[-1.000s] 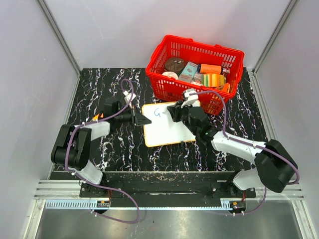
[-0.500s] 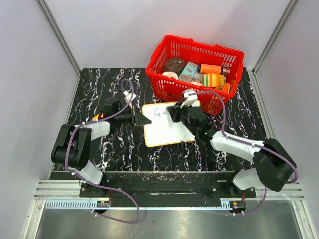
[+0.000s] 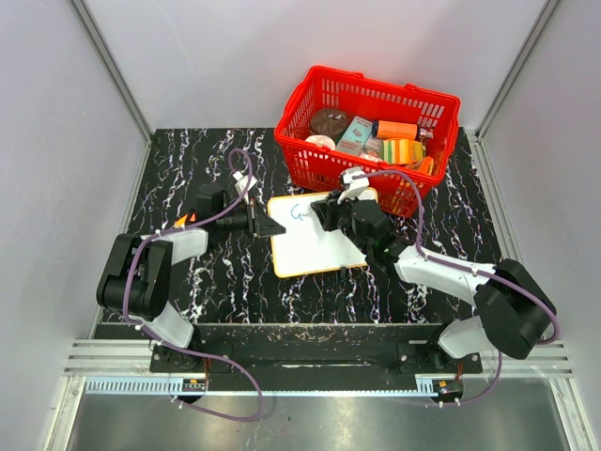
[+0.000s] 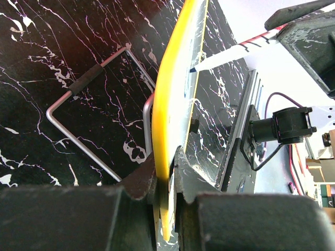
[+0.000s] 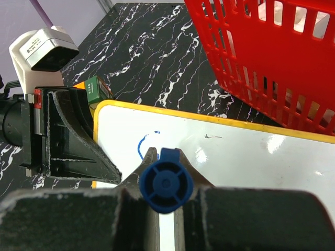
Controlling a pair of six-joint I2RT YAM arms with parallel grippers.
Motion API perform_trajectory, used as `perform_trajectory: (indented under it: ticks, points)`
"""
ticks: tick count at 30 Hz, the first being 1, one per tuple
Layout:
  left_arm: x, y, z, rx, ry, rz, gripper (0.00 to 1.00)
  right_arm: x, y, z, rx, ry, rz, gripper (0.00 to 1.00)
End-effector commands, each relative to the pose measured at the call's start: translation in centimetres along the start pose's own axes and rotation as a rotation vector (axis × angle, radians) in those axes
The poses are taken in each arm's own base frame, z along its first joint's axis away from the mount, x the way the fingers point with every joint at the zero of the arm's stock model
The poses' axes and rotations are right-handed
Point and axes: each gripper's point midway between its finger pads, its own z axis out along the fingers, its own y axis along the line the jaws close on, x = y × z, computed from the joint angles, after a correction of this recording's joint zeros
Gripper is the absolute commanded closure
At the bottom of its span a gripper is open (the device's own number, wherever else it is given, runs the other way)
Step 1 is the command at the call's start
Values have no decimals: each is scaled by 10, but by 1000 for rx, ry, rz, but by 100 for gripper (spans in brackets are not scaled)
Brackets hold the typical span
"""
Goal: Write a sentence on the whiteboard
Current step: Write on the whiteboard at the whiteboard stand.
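Note:
The whiteboard [image 3: 315, 246], white with a yellow-orange rim, lies mid-table in front of the red basket. My left gripper [image 3: 271, 227] is shut on its left edge; the left wrist view shows my left gripper [image 4: 166, 163] clamping the yellow rim [image 4: 175, 99]. My right gripper [image 3: 323, 212] is shut on a blue marker [image 5: 166, 186] held over the board's upper part. Of the sentence, only a blue "G" [image 3: 298, 212] shows. In the right wrist view its curved stroke [image 5: 141, 147] sits just left of my right gripper [image 5: 165, 156], partly hidden behind it.
The red basket [image 3: 319, 86], holding several packets, stands right behind the board and close to my right gripper. In the left wrist view a bent wire stand [image 4: 78, 130] lies under the board. The table [image 3: 207, 282] is black marble-patterned with grey walls around it.
My right gripper with the marker has shifted slightly left and away over the board. The left gripper and the board have not moved.

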Motion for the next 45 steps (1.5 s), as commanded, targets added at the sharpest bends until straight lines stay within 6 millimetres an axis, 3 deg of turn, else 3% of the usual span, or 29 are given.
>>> perform_trajectory:
  ticks: [1, 7, 30, 45]
  points:
    - [14, 40, 3, -158, 21, 67, 100, -2, 4, 1, -14, 10, 8, 100]
    - [14, 40, 3, -160, 21, 67, 100, 4, 1, -4, -9, 28, 3, 100]
    - [15, 40, 4, -157, 27, 64, 100, -13, -17, -5, 108, -21, -3, 100]
    - [16, 40, 5, -156, 31, 67, 100, -28, -8, 0, 78, -64, 12, 100]
